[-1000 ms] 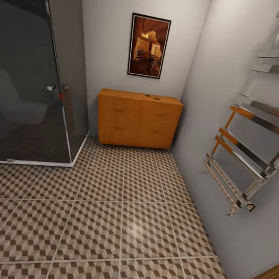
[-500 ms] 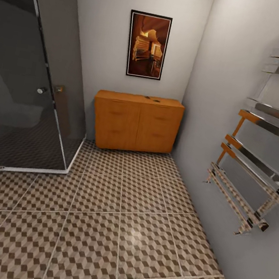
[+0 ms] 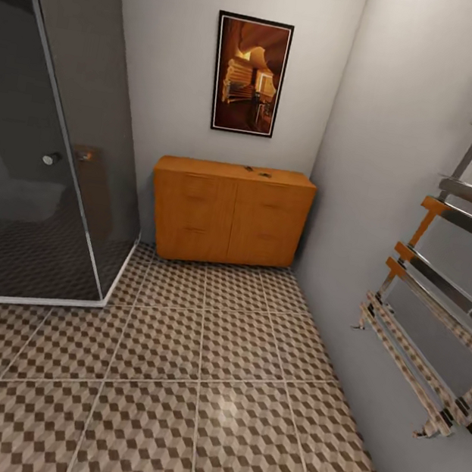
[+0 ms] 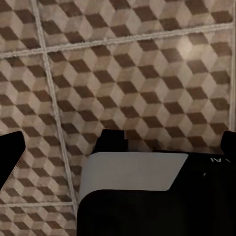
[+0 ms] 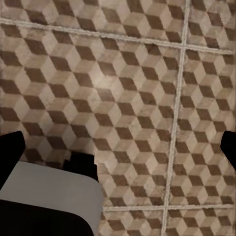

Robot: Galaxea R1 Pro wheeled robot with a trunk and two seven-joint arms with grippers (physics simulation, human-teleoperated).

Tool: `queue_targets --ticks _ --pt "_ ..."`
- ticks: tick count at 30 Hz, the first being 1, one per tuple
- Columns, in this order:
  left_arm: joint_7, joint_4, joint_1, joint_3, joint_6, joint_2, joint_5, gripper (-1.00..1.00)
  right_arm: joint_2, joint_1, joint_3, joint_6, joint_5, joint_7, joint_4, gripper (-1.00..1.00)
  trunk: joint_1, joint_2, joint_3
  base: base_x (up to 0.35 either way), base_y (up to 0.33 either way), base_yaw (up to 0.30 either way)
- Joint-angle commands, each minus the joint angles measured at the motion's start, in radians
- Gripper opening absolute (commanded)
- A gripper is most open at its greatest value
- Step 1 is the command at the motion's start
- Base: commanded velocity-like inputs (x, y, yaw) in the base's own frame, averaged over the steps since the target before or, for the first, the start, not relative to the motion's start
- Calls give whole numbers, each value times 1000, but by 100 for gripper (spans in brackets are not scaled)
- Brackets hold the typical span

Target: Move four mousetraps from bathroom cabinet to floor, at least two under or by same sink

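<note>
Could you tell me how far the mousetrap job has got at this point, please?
Nothing looks done yet: no traps lie on the visible bathroom floor. Small dark pieces, possibly mousetraps, sit on top of the orange cabinet at the far wall, too small to tell. Both wrist views look down at bare tiles, with nothing between the fingers. Fetching and placing all four remains, and the sink is yet to be found.

**Surfaces around me**

The floor (image 3: 166,378) under me is tiled, its cube print carrying a soft sheen where light pools, with pale, rougher-looking grout. Ahead I see a cabinet (image 3: 228,212) of orange wood, smooth and satin. The shower (image 3: 47,127) is dark, glossy glass in a bright metal frame. The rail (image 3: 440,301) beside me is mirror-polished chrome. The walls (image 3: 390,139) look matt and plain. The picture (image 3: 248,75) has a dark, thin frame.
</note>
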Motion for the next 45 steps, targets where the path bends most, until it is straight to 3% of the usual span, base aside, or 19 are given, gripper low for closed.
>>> queue_targets --ticks 1,11,45 --pt "7 -4 -2 -5 -2 1 3 100 0 -1 8 -4 -5 -1 2 100 1 0 -1 336 0 0" --pt "7 -4 -2 -6 -2 1 3 100 1 -1 8 8 41 -1 9 100 1 0 -1 336 0 0" --pt "8 -4 -2 -6 -2 1 3 100 6 -1 7 11 43 -5 4 100 1 0 -1 336 0 0"
